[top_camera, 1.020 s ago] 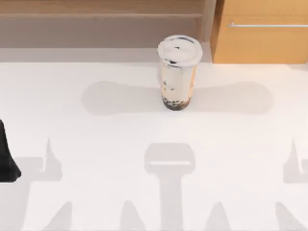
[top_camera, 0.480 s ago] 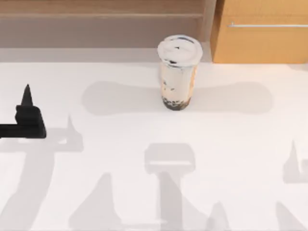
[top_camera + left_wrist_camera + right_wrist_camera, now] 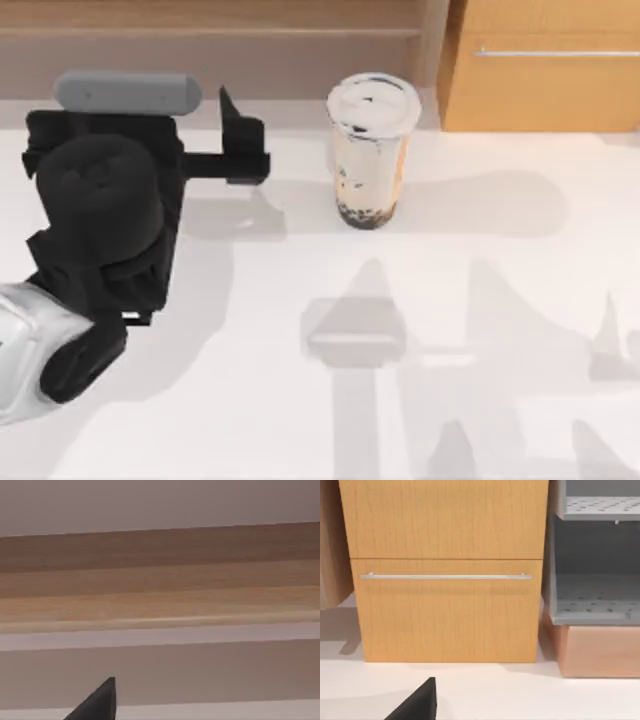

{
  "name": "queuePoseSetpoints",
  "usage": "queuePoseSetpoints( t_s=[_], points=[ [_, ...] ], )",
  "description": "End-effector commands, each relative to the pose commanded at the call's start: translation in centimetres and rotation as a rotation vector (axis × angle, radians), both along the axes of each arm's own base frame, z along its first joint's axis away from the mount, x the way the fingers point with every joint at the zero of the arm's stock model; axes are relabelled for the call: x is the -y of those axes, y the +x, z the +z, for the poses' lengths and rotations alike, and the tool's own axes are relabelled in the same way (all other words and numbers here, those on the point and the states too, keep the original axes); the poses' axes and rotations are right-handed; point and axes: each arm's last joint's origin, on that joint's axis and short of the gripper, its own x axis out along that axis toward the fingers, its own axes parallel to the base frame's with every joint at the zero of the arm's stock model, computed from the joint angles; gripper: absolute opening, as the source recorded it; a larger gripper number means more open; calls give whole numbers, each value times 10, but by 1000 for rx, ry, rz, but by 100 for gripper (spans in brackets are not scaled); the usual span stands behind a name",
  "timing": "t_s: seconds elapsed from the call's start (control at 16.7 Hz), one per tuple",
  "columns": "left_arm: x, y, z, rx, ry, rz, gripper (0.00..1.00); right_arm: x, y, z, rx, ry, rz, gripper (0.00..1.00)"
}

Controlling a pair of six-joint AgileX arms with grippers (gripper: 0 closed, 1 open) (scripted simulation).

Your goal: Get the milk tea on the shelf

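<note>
From above, the milk tea (image 3: 372, 150) stands upright on the white table (image 3: 300, 400) just in front of the shelf (image 3: 210, 40), with the left gripper (image 3: 235, 140) to its left and apart from it; how wide that pincer stands I cannot tell. The left wrist view faces the shelf's boards (image 3: 160, 580). The right wrist view faces the orange-wood cabinet (image 3: 447, 570).

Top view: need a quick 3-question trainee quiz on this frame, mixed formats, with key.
1. True or false: the left gripper touches the milk tea.
2. The milk tea stands on: A) the shelf B) the table C) the cabinet
3. Fill in: the cup's lid is ___ in colour.

Key: 1 false, a gap remains; 2 B; 3 white.
</note>
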Motion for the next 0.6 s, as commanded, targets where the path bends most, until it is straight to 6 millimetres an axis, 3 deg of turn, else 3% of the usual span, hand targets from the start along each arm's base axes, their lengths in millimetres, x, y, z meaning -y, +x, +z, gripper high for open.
queuePoseSetpoints(
  t_s=[0.24,0.42,0.6],
  points=[
    [74,19,-40,32,-18,-3,100,0,0,0,0,0,0,100],
    [120,16,-79,50,-34,-6,100,0,0,0,0,0,0,100],
    [151,6,-114,63,-49,-8,100,0,0,0,0,0,0,100]
  ],
)
